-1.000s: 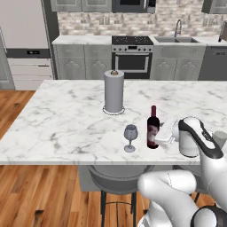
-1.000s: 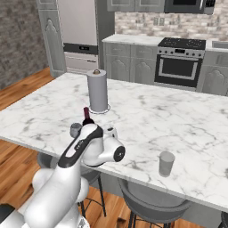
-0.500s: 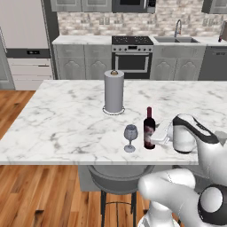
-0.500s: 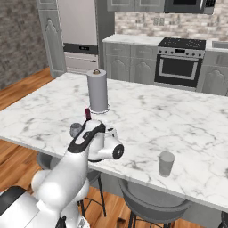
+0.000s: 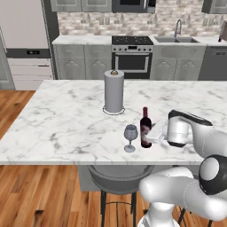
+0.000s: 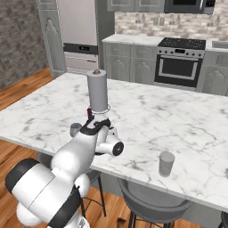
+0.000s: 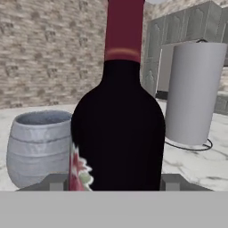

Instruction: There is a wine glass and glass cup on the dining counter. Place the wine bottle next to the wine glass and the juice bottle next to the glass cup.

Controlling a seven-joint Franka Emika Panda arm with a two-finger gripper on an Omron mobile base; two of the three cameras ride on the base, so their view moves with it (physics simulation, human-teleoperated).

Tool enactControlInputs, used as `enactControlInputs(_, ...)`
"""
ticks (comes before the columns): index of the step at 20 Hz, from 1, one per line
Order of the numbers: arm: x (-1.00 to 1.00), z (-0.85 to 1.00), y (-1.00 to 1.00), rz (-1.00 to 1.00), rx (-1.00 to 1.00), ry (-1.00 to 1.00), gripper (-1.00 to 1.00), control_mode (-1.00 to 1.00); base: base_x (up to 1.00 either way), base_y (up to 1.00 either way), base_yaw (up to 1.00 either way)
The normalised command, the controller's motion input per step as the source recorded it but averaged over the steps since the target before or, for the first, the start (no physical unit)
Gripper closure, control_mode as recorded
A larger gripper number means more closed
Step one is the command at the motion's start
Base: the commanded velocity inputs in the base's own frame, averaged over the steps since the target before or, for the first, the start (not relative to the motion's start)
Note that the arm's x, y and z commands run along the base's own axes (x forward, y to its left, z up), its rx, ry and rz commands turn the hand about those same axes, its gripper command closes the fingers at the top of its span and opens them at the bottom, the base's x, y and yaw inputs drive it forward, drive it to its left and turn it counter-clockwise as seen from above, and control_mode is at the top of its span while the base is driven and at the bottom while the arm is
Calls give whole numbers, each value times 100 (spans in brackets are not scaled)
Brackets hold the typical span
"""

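The wine bottle (image 5: pixel 145 131) stands upright on the dining counter (image 5: pixel 66 124) near its front edge, with the wine glass (image 5: pixel 130 137) just beside it at its 9 o'clock. The gripper (image 5: pixel 153 138) reaches in from 3 o'clock, its jaws closed around the bottle's lower body. A paper towel roll (image 5: pixel 114 91) stands near, at 11 o'clock; the glass cup (image 6: pixel 166 163) stands well apart.
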Motion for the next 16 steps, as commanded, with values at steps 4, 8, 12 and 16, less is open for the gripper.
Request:
enactControlInputs(4,13,-22,-1,1,0,0,100,-100,0,0,0)
enactControlInputs(8,9,-24,0,2,0,0,100,-100,0,0,0)
enactControlInputs(12,11,-23,0,1,0,0,100,-100,0,0,0)
enactControlInputs(16,11,-21,-1,2,0,0,100,-100,0,0,0)
